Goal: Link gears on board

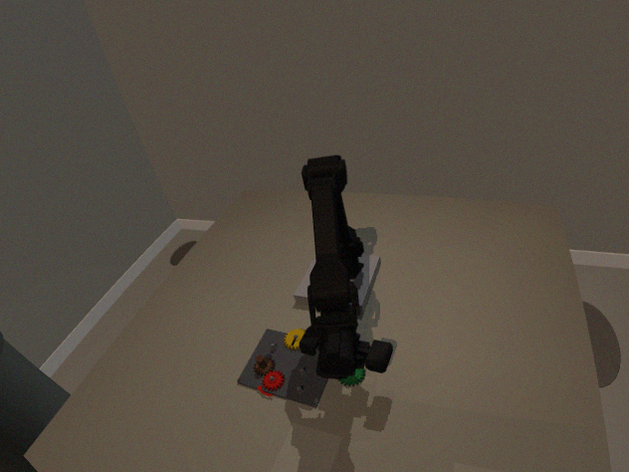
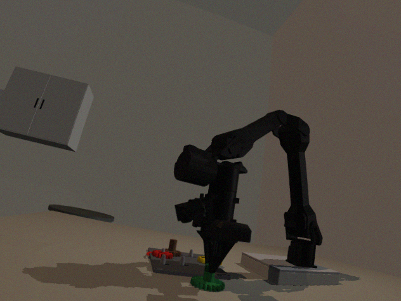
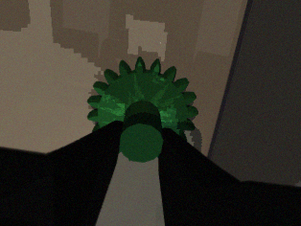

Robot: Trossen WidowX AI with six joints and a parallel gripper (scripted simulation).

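Looks like the black parallel-jaw pincer (image 2: 210, 270) (image 3: 141, 132) is gripping the toothed green gear (image 1: 352, 376) (image 2: 207, 283) (image 3: 141, 81) by its central upright post, probably keeping its teeth free for meshing.

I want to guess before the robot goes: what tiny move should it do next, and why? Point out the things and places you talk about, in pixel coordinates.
Probably lift the green gear (image 1: 355, 376) (image 2: 207, 284) (image 3: 139, 88) straight up: the gripper's (image 2: 212, 271) (image 3: 141, 131) fingers are at both sides of its handle, and it stands on the table beside the board (image 1: 284, 351) (image 2: 174, 267) (image 3: 268, 96), which has empty pegs.
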